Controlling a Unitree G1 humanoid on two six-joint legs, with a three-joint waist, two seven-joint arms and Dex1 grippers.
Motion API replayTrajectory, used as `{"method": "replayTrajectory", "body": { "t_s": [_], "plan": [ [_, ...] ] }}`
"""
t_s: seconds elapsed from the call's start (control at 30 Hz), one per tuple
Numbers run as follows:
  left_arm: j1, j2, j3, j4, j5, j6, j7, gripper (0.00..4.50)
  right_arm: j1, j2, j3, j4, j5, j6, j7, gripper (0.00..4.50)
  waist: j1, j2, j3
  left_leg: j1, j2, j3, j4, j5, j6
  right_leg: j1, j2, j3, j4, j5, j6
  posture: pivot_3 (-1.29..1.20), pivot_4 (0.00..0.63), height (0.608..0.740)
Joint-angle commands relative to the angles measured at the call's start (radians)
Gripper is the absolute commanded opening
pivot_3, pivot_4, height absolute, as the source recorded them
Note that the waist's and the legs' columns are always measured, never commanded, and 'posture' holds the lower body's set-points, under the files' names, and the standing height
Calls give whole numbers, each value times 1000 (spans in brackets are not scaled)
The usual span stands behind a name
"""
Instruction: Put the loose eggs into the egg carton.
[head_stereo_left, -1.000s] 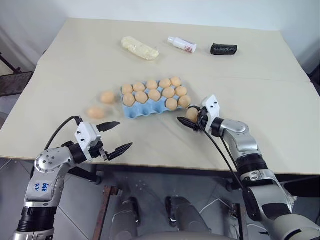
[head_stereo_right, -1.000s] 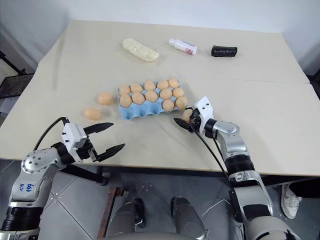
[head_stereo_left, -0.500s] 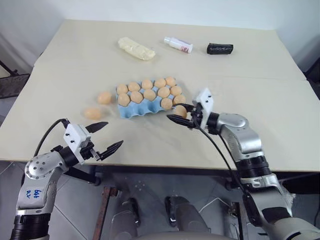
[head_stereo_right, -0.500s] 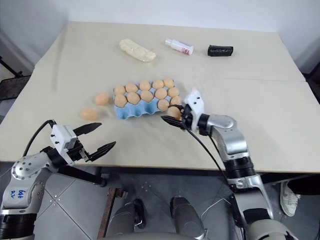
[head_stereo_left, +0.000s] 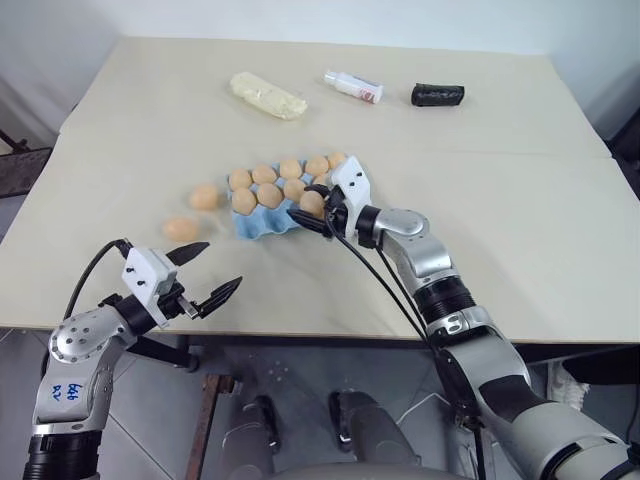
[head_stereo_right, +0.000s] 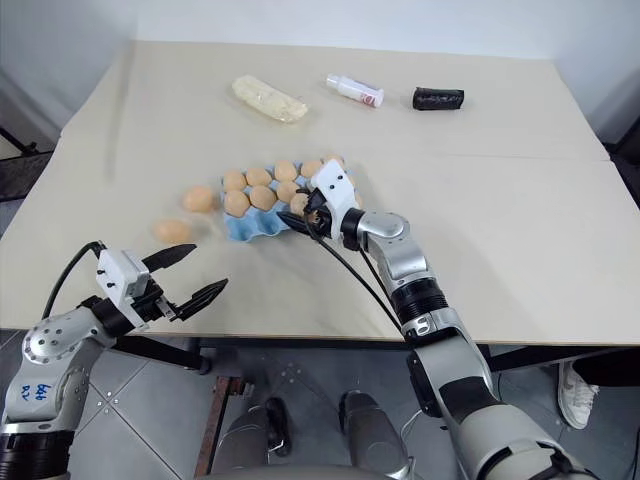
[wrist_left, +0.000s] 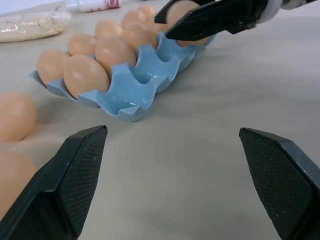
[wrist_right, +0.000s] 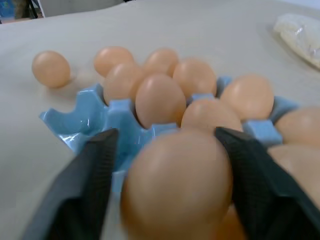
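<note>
The light blue egg carton (head_stereo_left: 262, 226) lies mid-table with tan eggs in most cups; its near-left cups are bare. My right gripper (head_stereo_left: 303, 207) hovers over the carton's near row. A loose egg (wrist_right: 177, 190) sits between its fingers (wrist_right: 95, 170), which are open, with a thin gap on one side. Two more loose eggs (head_stereo_left: 204, 196) (head_stereo_left: 181, 229) lie on the table left of the carton. Near the table's front edge, left of the carton, my left gripper (head_stereo_left: 222, 264) stands wide open and empty, level, pointing toward the carton (wrist_left: 145, 85).
At the table's far side lie a pale yellow lumpy bundle (head_stereo_left: 267, 95), a white bottle (head_stereo_left: 352, 87) and a black object (head_stereo_left: 437, 95). The table's front edge runs just under my left gripper.
My right gripper has carried the egg leftward from the carton's right end to over its near row, and its fingers have closed in somewhat. The left gripper has stayed about where it was.
</note>
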Motion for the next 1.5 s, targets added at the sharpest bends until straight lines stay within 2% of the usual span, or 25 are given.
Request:
{"method": "replayTrajectory", "body": {
  "t_s": [0.03, 0.2, 0.4, 0.63, 0.87, 1.13, 1.23, 1.5],
  "plan": [
    [27, -4, 27, -64, -19, -2, 12, 4500, -3, -3, -27, -76, 37, -28, 35, 4475, -3, 0, 0, 0, 0, 0, 0, 0, 0, 0, 0, 0, 0, 0, 0, 0, 150, 740],
    [62, -1, 57, -69, -21, 1, 29, 4500, 125, -103, -59, -266, 96, -35, 141, 4475, 3, 0, 0, 1, 0, -1, 1, 0, -2, 0, 0, 0, 2, 0, 0, 0, 150, 740],
    [148, -23, 176, -48, -43, 9, 91, 4500, 345, -266, -113, -480, 226, -51, 330, 4475, 12, 0, 0, 0, -1, -1, 1, -1, -1, 1, -1, 0, 0, -1, 1, 0, 150, 740],
    [220, -73, 294, -15, -68, 11, 169, 4500, 467, -349, -143, -554, 261, -42, 357, 4475, -3, -1, 0, 3, 0, -3, 2, -2, -2, 3, 0, 0, 0, -2, -1, 0, 150, 740],
    [181, -99, 339, -6, -56, 16, 264, 4500, 554, -343, -142, -625, 273, -45, 317, 4475, 2, -1, 0, 3, -1, -3, 2, -2, -2, 4, -2, 0, -1, -4, -5, 0, 150, 740],
    [-4, -81, 221, 50, 27, 87, 360, 4500, 496, -335, -113, -601, 241, -59, 304, 4475, 5, -1, 0, 3, -1, -3, 4, -2, -2, 5, -1, 0, 0, -5, -8, 0, 150, 740],
    [-113, -76, 161, 104, 68, 152, 404, 4500, 494, -337, -109, -614, 242, -51, 299, 4475, 13, -1, -1, 3, -1, -3, 3, -2, -1, 5, -1, -1, 0, 0, 1, 0, 150, 740],
    [-383, -42, 30, 385, 147, 169, 358, 4500, 482, -332, -102, -629, 241, -43, 277, 4475, 36, -1, -1, 3, 0, -3, 4, 1, 0, 4, 2, -1, 2, -1, 1, 0, 150, 740]
  ]
}}
